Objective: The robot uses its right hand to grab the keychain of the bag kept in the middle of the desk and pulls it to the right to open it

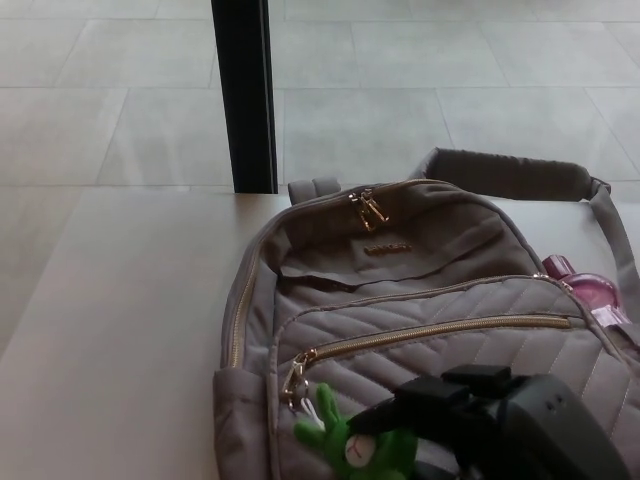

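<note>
My right hand comes in from five o'clock and sits low over the front of the bag, its black fingers reaching toward nine o'clock and lying against the green keychain. The fingers overlap the plush figure's right side, but whether they are actually closed on it I cannot tell: the bottom edge of the view cuts off the contact.

The bag, grey-brown and quilted, lies flat on the pale desk, filling the middle and the four o'clock part of the view. Its front pocket zipper runs as a gold line from eight o'clock toward three o'clock, and the teeth look closed along the whole visible length. The gold pull hangs at the eight o'clock end, just above the keychain. A second pair of gold pulls sits at the top of the bag, at twelve o'clock. A pink object peeks out at the bag's three o'clock side, under the strap. A dark post stands beyond the desk at eleven o'clock.
</note>
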Controlling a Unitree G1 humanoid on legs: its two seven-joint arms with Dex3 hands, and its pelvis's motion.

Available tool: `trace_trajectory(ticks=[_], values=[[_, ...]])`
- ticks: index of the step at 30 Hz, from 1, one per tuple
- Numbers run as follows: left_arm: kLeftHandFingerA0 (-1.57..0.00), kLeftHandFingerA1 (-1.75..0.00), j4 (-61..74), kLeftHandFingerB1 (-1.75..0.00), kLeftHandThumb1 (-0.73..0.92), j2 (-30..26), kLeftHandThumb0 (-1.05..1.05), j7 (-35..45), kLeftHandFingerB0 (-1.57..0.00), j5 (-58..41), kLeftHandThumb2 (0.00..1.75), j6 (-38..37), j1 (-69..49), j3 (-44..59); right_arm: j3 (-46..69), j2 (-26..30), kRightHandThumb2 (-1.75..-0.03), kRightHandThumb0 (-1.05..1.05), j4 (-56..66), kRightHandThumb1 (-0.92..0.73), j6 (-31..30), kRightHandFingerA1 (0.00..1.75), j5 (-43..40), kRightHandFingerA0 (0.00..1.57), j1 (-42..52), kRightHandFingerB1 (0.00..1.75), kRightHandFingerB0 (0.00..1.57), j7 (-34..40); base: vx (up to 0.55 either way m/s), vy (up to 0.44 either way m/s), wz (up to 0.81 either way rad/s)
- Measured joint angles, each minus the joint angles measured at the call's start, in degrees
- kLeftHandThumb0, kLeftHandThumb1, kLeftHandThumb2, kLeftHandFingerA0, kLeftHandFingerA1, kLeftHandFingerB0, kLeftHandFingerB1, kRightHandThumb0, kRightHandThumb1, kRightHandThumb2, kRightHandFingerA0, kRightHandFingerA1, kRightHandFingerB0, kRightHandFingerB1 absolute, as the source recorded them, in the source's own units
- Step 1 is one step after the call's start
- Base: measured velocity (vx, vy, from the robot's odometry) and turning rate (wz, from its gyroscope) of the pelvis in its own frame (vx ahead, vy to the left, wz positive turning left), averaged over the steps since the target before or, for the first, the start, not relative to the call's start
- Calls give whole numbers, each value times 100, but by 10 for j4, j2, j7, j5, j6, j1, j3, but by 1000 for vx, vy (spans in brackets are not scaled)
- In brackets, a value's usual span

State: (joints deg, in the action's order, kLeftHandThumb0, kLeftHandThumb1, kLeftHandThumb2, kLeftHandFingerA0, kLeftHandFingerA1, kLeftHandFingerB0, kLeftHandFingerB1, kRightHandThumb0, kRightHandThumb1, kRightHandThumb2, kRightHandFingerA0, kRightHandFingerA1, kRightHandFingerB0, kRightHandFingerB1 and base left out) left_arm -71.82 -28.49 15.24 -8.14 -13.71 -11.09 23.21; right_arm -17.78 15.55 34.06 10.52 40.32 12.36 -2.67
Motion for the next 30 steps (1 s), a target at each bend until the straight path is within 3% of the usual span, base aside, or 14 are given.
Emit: trace_trajectory(ticks=[2, 4, 5, 8, 9, 15, 16, 17, 19, 20, 21, 22, 23, 30], values=[[-61, -52, -2, -41, 76, 0, -72, 1, -56, 0, 63, 0, 2, 2, -2, 0, -111, -8, 0, -49, 3, 166, 2, 112, 0, 108, 100, 1, 0, 0, 0], [-60, -51, -2, -41, 77, 0, -72, 1, -56, 0, 63, 0, 3, 2, -4, 0, -102, -12, 0, -50, 4, 167, 4, 111, 0, 108, 98, 1, 0, 0, 0], [-60, -51, -2, -41, 78, 0, -74, 1, -57, 0, 63, 0, 3, 2, -4, 0, -107, -13, 0, -50, 5, 174, 5, 107, 1, 135, 93, 2, 0, 0, 0], [-58, -48, -2, -40, 79, 0, -75, 1, -54, 0, 64, 0, 3, 0, -6, 0, -124, -12, 0, -41, 6, 175, 14, 105, 3, 157, 88, 6, 0, 0, 0], [-59, -48, -2, -40, 81, 0, -75, 1, -54, 0, 65, 0, 3, 0, -6, 0, -119, -21, 0, -44, 7, 147, 16, 131, 3, 126, 104, 6, 0, 0, 0], [-55, -47, -4, -39, 85, 0, -78, 1, -52, 0, 66, 0, 6, 0, -7, -5, -118, -21, 2, -42, 9, 144, 51, 130, 13, 127, 107, 26, 0, 0, 0], [-55, -47, -3, -39, 85, 0, -78, 1, -52, 0, 66, 0, 7, 0, -7, -7, -118, -21, 2, -42, 9, 144, 56, 130, 15, 127, 107, 29, 0, 0, 0], [-55, -47, -3, -39, 88, 0, -78, 2, -52, 0, 67, 0, 7, 0, -7, -9, -119, -18, 3, -44, 10, 175, 63, 105, 16, 134, 90, 33, 0, 0, 0], [-57, -46, -2, -39, 88, 0, -78, 4, -53, 0, 67, 0, 7, 0, -6, -11, -111, -19, 2, -45, 11, 175, 72, 105, 19, 112, 95, 41, 0, 0, 0], [-57, -46, -2, -39, 88, 0, -78, 4, -53, 0, 67, 0, 7, 0, -6, -12, -111, -19, 1, -45, 11, 175, 77, 105, 21, 112, 95, 45, 0, 0, 0], [-58, -49, -3, -40, 89, 0, -79, 4, -54, 0, 67, 0, 7, 0, -5, -13, -115, -24, 1, -46, 12, 144, 82, 132, 21, 113, 97, 50, 0, 0, 0], [-58, -49, -4, -40, 89, 0, -79, 5, -54, 0, 67, 0, 8, 1, -4, -15, -115, -24, 0, -46, 13, 144, 90, 132, 23, 113, 97, 58, 0, 0, 0], [-58, -49, -4, -40, 91, 0, -79, 5, -54, 0, 68, 0, 8, 1, -3, -17, -121, -17, -1, -43, 14, 175, 94, 104, 25, 151, 85, 64, 0, 0, 0], [-59, -51, -3, -40, 92, -1, -80, 5, -57, 0, 68, 0, 10, 0, 11, -26, -118, -17, 2, -45, 12, 175, 100, 104, 30, 154, 83, 74, 0, 0, 0]])
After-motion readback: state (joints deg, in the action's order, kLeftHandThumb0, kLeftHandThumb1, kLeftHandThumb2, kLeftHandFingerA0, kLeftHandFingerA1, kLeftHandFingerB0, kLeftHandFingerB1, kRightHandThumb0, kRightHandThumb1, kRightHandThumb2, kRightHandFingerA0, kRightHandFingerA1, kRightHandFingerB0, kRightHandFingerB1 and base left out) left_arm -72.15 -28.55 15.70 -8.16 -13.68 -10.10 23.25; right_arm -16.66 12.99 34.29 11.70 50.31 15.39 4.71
